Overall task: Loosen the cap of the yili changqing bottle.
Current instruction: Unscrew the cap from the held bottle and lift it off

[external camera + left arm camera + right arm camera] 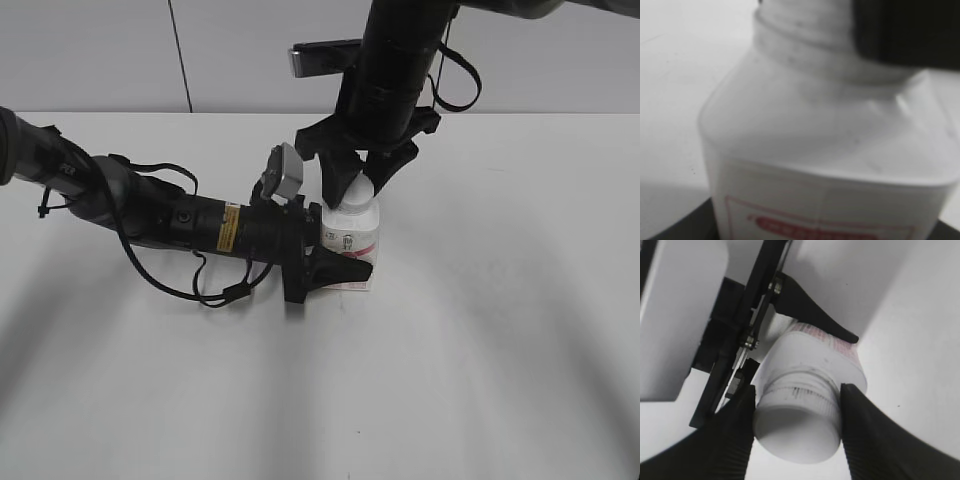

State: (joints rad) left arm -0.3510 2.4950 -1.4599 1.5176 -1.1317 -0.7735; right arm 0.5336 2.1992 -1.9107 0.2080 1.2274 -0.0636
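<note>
White plastic on white: the yili changqing bottle [350,240] stands upright near the middle of the surface [500,330], with the cap [799,427] seated on its neck. The left end effector [340,262] comes in low from the side and is clamped around the bottle's body, one dark finger [815,315] lying along the label. The right end effector [797,432] hangs down over the top, its two ribbed pads pressed to opposite sides of the cap, so it has closed on it.

Judging from this, both grips are set and the twist itself is what remains; no gap between cap and neck shows, so I cannot tell whether any loosening has begun.

Room is generous: the bottle sits well away from every edge, and nothing else stands near it. The tight spot is above, where the right end effector's fingers come close to the left wrist camera housing [283,172].
</note>
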